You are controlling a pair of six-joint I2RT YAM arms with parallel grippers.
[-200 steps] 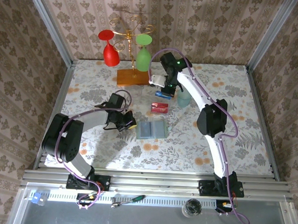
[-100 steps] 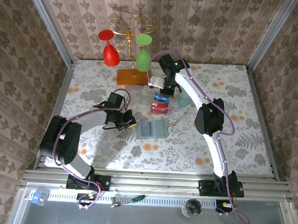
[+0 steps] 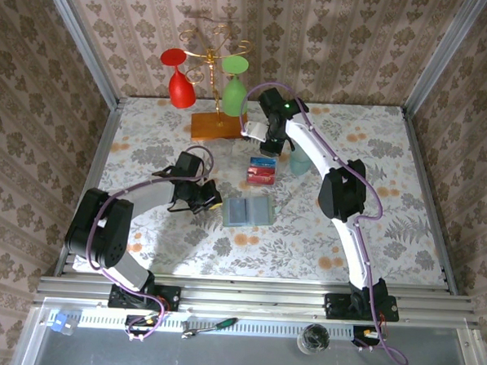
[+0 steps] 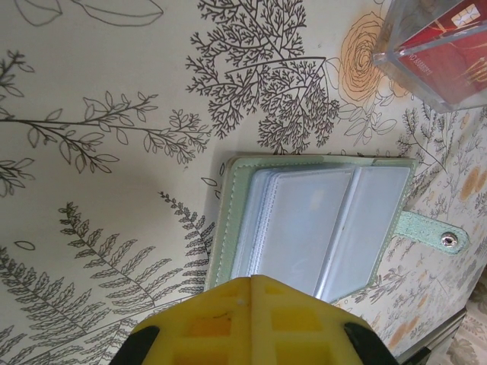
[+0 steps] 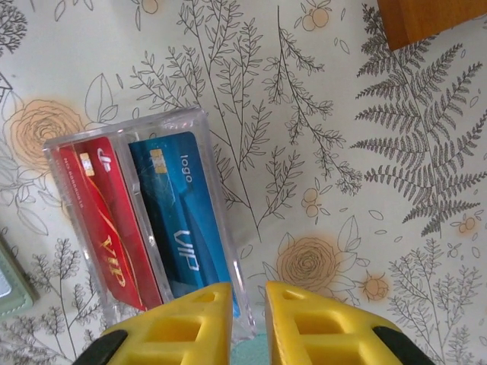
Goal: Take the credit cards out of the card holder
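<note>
In the clear box [image 5: 144, 220] just far of the open card holder [image 4: 312, 220] I see both credit cards [image 5: 179, 213]; holder sleeves look empty, probably done; right tool [image 5: 249, 304] slightly parted, empty; left tool [image 4: 251, 285] closed

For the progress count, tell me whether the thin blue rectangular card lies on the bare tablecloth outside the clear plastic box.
No, the blue card lies inside the clear plastic box, beside the red card.

Red card [image 5: 103, 220] reads "VIP"; blue card [image 5: 179, 217] reads "logo" & "VIP".
</note>
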